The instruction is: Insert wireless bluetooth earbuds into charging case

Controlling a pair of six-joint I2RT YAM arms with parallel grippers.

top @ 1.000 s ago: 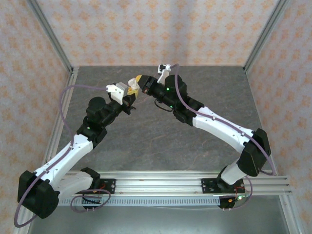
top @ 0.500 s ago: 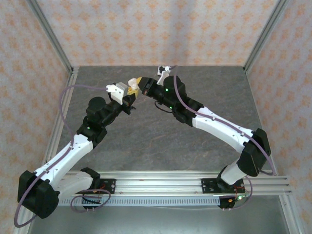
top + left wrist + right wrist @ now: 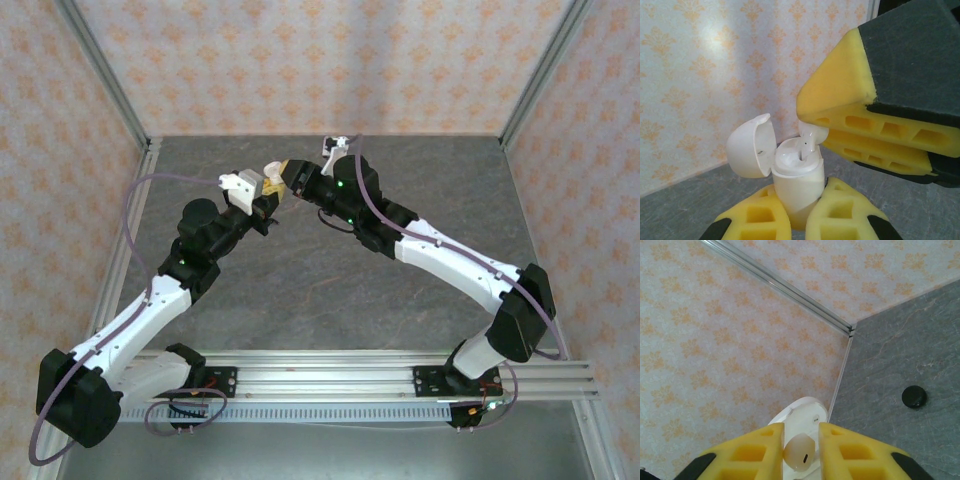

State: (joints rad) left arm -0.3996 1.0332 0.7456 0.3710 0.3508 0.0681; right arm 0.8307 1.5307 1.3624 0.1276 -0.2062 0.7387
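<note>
1. Lower left of top view: reaches up to upper centre with left gripper [image 3: 798, 210], clamped on one white charging case [image 3: 792, 180], upright, lid [image 3: 747, 150] open.
2. From lower right: meets it with right gripper [image 3: 801, 437], jaws around one white earbud [image 3: 809, 136] at the case mouth; cannot tell if gripped.
3. Right wrist view, lower right: one black round object [image 3: 914, 396] on table [image 3: 900, 340].
</note>
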